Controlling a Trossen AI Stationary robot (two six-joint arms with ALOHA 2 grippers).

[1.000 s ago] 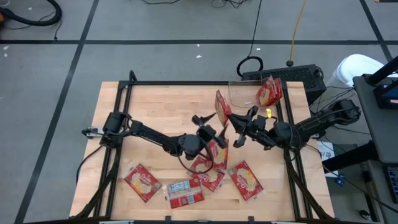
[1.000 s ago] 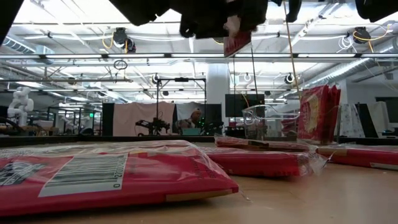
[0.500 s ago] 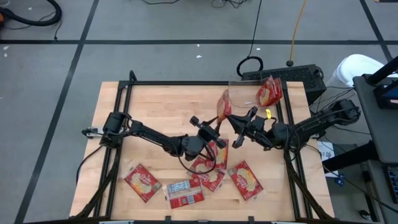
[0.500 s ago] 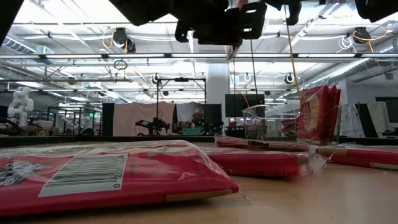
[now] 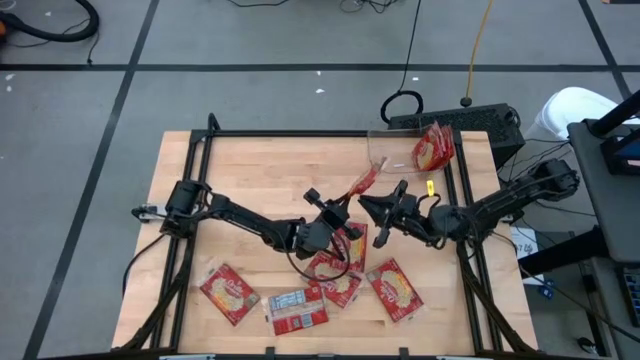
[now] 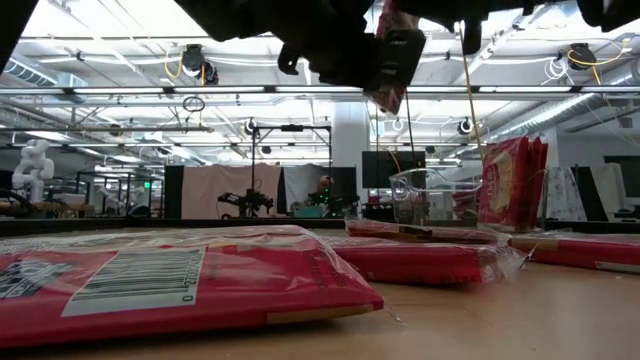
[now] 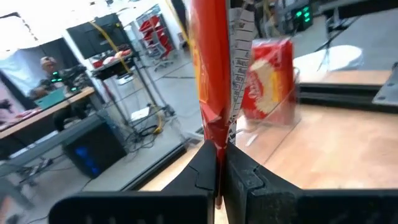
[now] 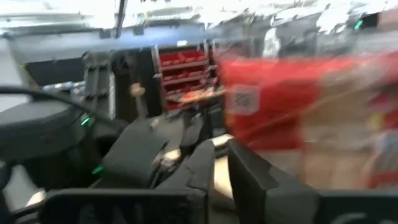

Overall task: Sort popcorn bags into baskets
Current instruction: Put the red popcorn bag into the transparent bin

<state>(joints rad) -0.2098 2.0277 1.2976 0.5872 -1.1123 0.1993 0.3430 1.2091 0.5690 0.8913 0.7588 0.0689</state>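
One red popcorn bag (image 5: 362, 186) hangs in the air over the table's middle, with my left gripper (image 5: 345, 208) shut on its lower end. In the left wrist view the bag (image 7: 211, 62) shows edge-on, rising out of the fingers. My right gripper (image 5: 368, 210) stands close beside it to the right, its fingers (image 8: 199, 168) slightly apart with nothing between them. The clear basket (image 5: 400, 152) sits at the far right with several bags (image 5: 432, 147) leaning upright in it. Several more bags (image 5: 335, 278) lie flat near the front edge. My left gripper pinches the bag's lower edge (image 7: 217, 134) between its two fingers. The fingers lie level and come from the table's left. The bag is lifted clear of the table and slants up and away from the fingers toward the basket.
Flat bags lie at the front: one at the left (image 5: 229, 292), one label-up (image 5: 297, 310), one at the right (image 5: 395, 288). The dark table frame (image 5: 200, 150) runs along the edges. Bare wood shows at the far left.
My left gripper has shut on the lower end of the bag that my right gripper held upright. The right gripper has let go and sunk a little. The bag has tipped from upright to a slant toward the basket, its lower end staying in place.
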